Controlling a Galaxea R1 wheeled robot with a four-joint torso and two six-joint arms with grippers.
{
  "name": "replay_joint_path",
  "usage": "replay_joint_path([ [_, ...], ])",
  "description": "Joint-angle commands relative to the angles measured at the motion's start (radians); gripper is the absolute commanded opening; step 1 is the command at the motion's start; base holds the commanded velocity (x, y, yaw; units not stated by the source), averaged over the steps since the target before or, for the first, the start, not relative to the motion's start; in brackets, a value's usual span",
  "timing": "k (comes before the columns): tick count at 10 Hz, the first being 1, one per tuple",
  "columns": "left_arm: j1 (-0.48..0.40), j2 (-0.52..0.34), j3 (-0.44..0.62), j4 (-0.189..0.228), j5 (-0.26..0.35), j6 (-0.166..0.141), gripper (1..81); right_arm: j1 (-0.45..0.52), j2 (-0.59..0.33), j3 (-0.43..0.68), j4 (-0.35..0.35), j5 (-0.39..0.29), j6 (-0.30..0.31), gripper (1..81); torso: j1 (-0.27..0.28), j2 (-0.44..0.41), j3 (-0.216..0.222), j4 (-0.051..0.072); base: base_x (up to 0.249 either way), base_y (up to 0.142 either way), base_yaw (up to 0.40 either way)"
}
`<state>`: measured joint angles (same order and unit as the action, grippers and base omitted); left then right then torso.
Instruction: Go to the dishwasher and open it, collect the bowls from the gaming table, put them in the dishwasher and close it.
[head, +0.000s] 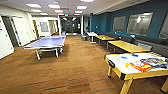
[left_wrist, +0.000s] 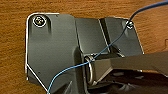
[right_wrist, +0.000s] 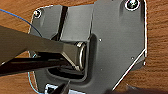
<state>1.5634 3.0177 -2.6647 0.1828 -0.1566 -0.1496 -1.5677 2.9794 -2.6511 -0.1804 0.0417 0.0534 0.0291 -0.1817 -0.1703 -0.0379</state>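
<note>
The gaming table (head: 117, 68), with a white top and a yellow edge and legs, stands at the lower right of the head view. Colourful artwork is printed on it. Small blue shapes (head: 134, 55) and a yellowish one (head: 127, 65) also rest on the top, too blurred to tell whether they are the bowls. The dishwasher is out of view. Both wrist views look down past the robot's dark plate onto the brown wood-look floor (left_wrist: 15, 10).
A blue table-tennis table (head: 47, 42) stands left of centre. Plain yellow-topped tables (head: 127, 45) and dark bench seating line the teal right wall. Brown floor (head: 75, 67) runs to glass doors (head: 71, 25) at the far end. White doors (head: 5, 40) are on the left.
</note>
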Motion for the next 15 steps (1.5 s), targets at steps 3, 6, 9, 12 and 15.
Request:
replay_joint_path([
  [3, -0.047, 0.0, 0.005, 0.011, 0.045, 0.008, 81.1, 0.048, -0.006, 0.001, -0.004, -0.049, 0.0, 81.1, 0.0, 0.0, 0.0, 0.0, 0.0, 0.0, -0.153],
  [6, -0.05, 0.004, 0.005, 0.014, 0.074, 0.01, 81.1, 0.045, -0.006, 0.002, -0.002, -0.049, 0.0, 81.1, 0.0, 0.0, 0.0, 0.0, 0.0, 0.0, -0.394],
  [9, -0.05, 0.011, 0.005, 0.011, 0.074, 0.012, 81.1, 0.043, -0.006, 0.002, -0.004, -0.049, 0.0, 81.1, 0.0, 0.0, 0.0, 0.0, 0.0, 0.0, -0.4],
  [12, -0.053, 0.008, 0.003, 0.003, 0.074, 0.01, 81.1, 0.043, -0.001, 0.002, -0.004, -0.049, 0.0, 81.1, 0.0, 0.0, 0.0, 0.0, 0.0, 0.0, -0.4],
  [15, -0.053, 0.012, -0.008, 0.0, 0.074, 0.008, 81.1, 0.042, -0.001, -0.001, -0.004, -0.049, -0.001, 81.1, 0.0, 0.0, 0.0, 0.0, 0.0, 0.0, -0.4],
])
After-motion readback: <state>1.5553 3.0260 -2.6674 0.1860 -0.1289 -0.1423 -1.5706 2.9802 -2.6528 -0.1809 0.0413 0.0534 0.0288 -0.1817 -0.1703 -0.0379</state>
